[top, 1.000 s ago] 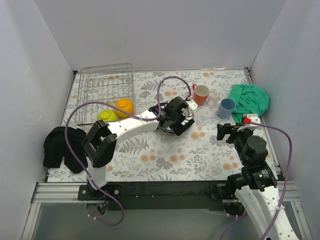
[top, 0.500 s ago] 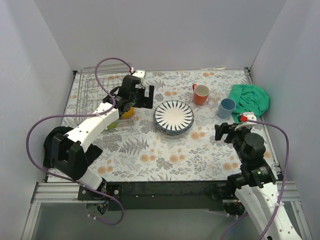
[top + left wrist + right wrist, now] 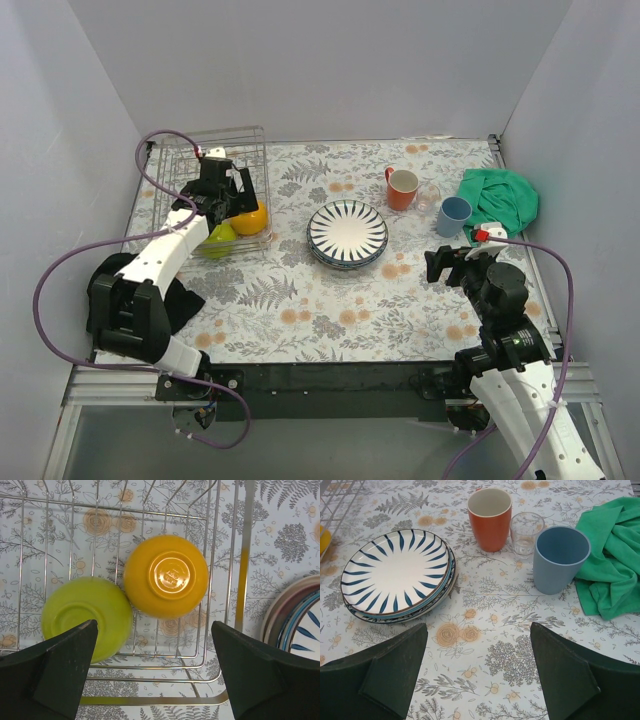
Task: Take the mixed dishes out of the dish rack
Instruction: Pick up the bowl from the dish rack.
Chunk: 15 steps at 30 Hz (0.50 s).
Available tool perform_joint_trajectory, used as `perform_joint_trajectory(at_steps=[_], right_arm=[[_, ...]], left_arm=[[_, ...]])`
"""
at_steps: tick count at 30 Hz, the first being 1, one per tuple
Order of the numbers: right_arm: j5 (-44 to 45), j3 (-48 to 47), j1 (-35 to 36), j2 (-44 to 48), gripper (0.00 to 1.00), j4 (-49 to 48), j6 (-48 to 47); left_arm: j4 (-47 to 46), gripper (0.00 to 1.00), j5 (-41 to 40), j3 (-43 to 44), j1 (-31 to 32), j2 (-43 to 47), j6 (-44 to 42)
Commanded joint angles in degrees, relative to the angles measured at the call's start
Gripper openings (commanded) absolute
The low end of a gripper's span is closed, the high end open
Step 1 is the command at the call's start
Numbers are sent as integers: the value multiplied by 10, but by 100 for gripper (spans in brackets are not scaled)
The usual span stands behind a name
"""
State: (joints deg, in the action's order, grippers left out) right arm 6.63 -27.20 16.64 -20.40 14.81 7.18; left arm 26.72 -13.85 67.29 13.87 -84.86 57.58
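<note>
The silver wire dish rack (image 3: 190,165) stands at the far left and holds an upturned orange-yellow bowl (image 3: 250,217) (image 3: 166,576) and a lime-green bowl (image 3: 217,238) (image 3: 85,616). My left gripper (image 3: 222,185) (image 3: 152,680) hovers open above the rack's near right corner (image 3: 220,675), just short of the orange bowl. A stack of plates topped by the radial-striped plate (image 3: 347,233) (image 3: 395,575) lies mid-table. The orange mug (image 3: 402,188) (image 3: 489,517), clear glass (image 3: 430,195) (image 3: 526,532) and light-blue cup (image 3: 453,216) (image 3: 561,559) stand to its right. My right gripper (image 3: 452,263) (image 3: 477,680) is open and empty above the table in front of the blue cup.
A green cloth (image 3: 500,200) (image 3: 612,565) lies at the far right beside the blue cup. A black cloth (image 3: 125,290) lies at the left near edge under the left arm. White walls close in three sides.
My left arm has swung from the plate stack, left there, back over the dish rack, and now hovers by the orange bowl. The right arm has barely moved.
</note>
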Motion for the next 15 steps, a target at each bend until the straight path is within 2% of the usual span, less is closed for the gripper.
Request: perform_joint_trajectory(at_steps=[1,15], right_arm=[[-7,0,2,-2,92,-33,-6],[-9,0,1,-10,91,-33,-6]], left_arm=[[-19,98,-34,-8,-2,-8,-7],[-15,98,-40,-22,-12,-41,-14]])
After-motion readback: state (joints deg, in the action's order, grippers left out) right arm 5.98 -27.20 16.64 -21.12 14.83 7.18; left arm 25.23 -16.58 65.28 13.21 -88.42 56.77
